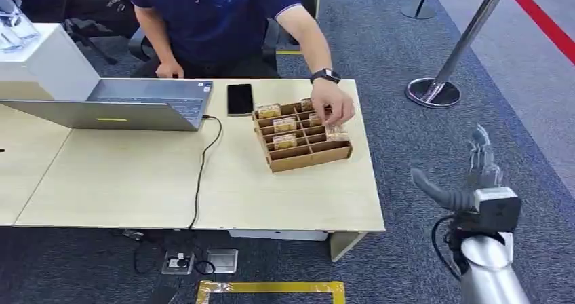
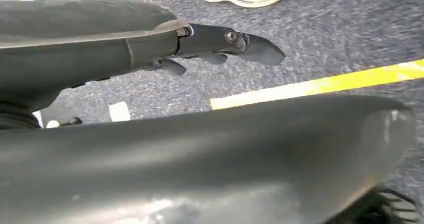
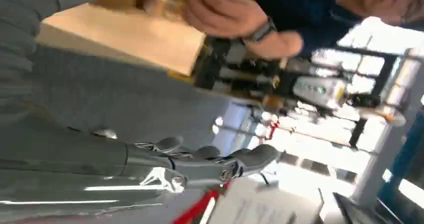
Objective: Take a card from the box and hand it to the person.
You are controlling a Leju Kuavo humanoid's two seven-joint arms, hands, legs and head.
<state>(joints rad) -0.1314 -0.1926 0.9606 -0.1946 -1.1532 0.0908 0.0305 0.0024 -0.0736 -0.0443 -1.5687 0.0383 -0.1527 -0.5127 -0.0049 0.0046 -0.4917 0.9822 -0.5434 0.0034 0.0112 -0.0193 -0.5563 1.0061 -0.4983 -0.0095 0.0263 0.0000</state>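
Head view: cardboard box (image 1: 302, 136) sits on the desk (image 1: 122, 182) w/ cards (image 1: 285, 123) standing in its slots. Person (image 1: 210, 19) behind the desk has a hand (image 1: 333, 107) over the box's far right slots. Laptop (image 1: 115, 104) & phone (image 1: 240, 99) lie left of the box. Right hand (image 1: 474, 175) is up, well right of the desk, over carpet, fingers straight & apart, holding nothing.

Left wrist view: left hand (image 2: 220, 44) hangs over carpet near a yellow line (image 2: 320, 84), fingers extended, nothing in them.

Right wrist view: right hand's fingers (image 3: 210, 161) stretched out, bare; person's hand (image 3: 220, 11) at the box by the desk edge.
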